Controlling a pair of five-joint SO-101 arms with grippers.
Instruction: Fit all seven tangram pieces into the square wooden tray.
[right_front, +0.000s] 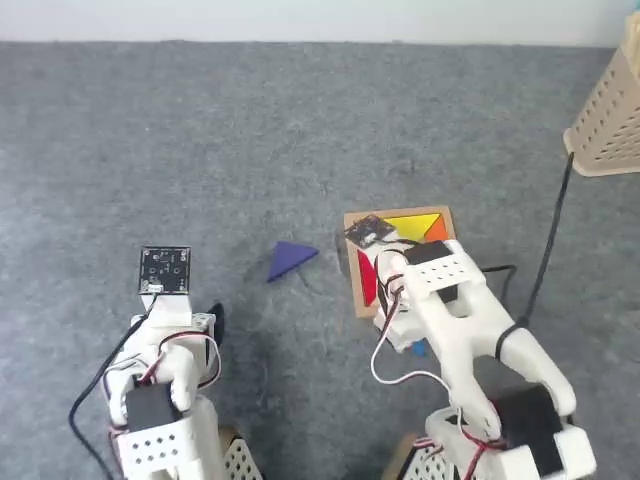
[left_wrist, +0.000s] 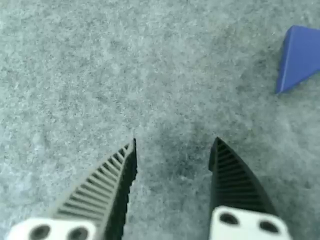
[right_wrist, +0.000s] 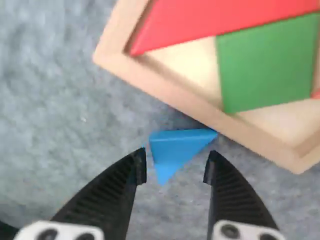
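Starting at the left end effector: ribbed jaws spread wide over fuzzy grey tabletop, gripping nothing. Moving on to a flat dark-blue triangle, loose at nine o'clock of the wooden tray. Then the right end effector: open, straddling a small light-blue triangle just beside the rim at six o'clock, presumably lined up for a pinch. Smooth red piece and green piece already seated.

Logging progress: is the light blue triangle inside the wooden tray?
No, the light blue triangle lies on the carpet just outside the wooden tray, inside the open right claw.
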